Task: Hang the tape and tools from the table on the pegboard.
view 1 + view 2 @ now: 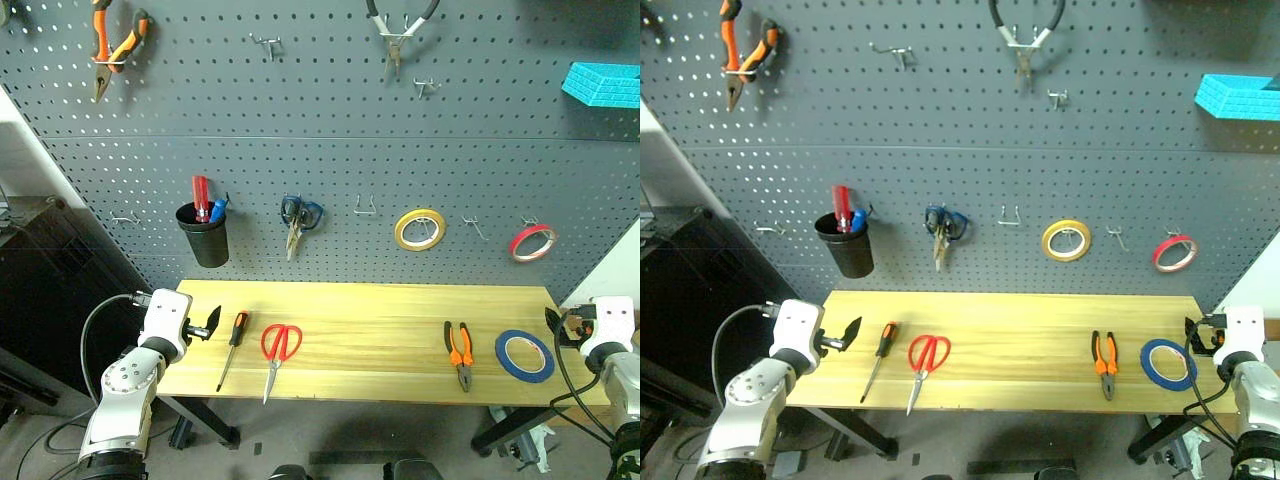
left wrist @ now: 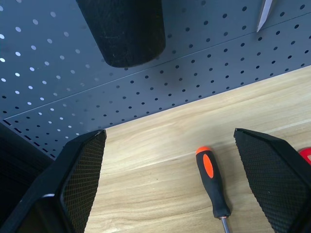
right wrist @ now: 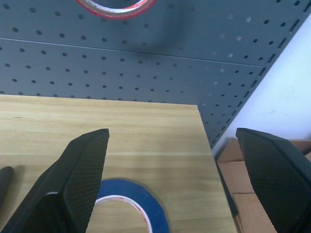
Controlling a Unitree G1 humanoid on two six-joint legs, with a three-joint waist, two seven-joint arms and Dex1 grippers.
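The left end effector (image 1: 207,325) is waiting at the left end of the worktop (image 1: 370,330). Its two black fingers are standing wide apart and holding nothing. The screwdriver (image 1: 231,348) is lying just beside it, with the handle pointing toward the wall, so it looks easy to reach first.

The right end effector (image 1: 556,325) is waiting at the right end. Its fingers are also spread wide and empty. The blue tape roll (image 1: 525,355) is lying flat on the wood just beside it, so this arm is probably the one for the tape.

Between the arms, the red-handled scissors (image 1: 279,350) are resting near the screwdriver. The orange-and-black pliers (image 1: 459,352) are lying near the blue tape. All four things are sitting close to the front edge.

Behind the worktop, the dark grey pegboard (image 1: 330,150) is already holding other things: a black cup (image 1: 205,235), blue-handled scissors (image 1: 298,218), a yellow tape roll (image 1: 420,229) and a red tape roll (image 1: 532,241). A bare hook (image 1: 365,206) is sticking out between the blue scissors and the yellow roll, likely a free spot for hanging.
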